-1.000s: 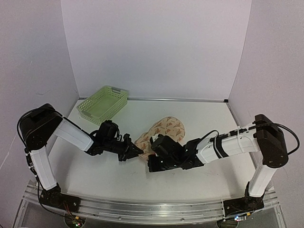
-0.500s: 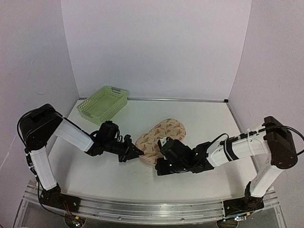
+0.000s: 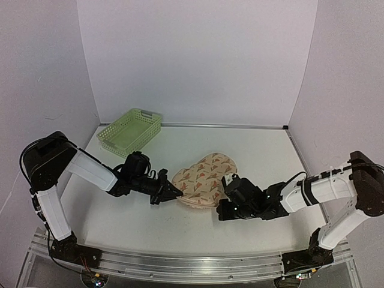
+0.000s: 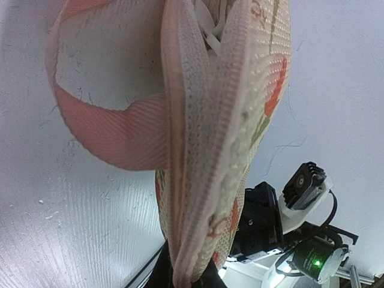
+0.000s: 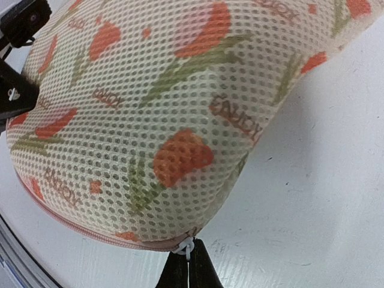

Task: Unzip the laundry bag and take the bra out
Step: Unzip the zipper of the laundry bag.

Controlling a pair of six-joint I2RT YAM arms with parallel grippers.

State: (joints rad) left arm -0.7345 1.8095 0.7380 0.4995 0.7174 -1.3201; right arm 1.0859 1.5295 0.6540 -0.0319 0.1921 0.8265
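The laundry bag [image 3: 204, 179], beige-pink mesh with orange-red and green motifs, lies mid-table. My left gripper [image 3: 173, 194] is shut on its left end; in the left wrist view its tips [image 4: 189, 277] pinch the bag's zip seam [image 4: 198, 150], beside a pink loop strap [image 4: 114, 132]. The seam gapes at the top, where something white [image 4: 207, 27] shows. My right gripper [image 3: 222, 209] is at the bag's near right edge. In the right wrist view it [image 5: 188, 271] is shut on the white zip pull [image 5: 188, 246] under the bag's dome [image 5: 168, 102]. No bra is clearly in view.
A light green lattice basket [image 3: 129, 130] stands at the back left. White walls close off the back and sides. My left gripper's body [image 5: 18, 60] shows at the top left of the right wrist view.
My right gripper has moved right along the bag's near edge with the zip pull in it. The bag's top has settled flatter. The left gripper has held its place.
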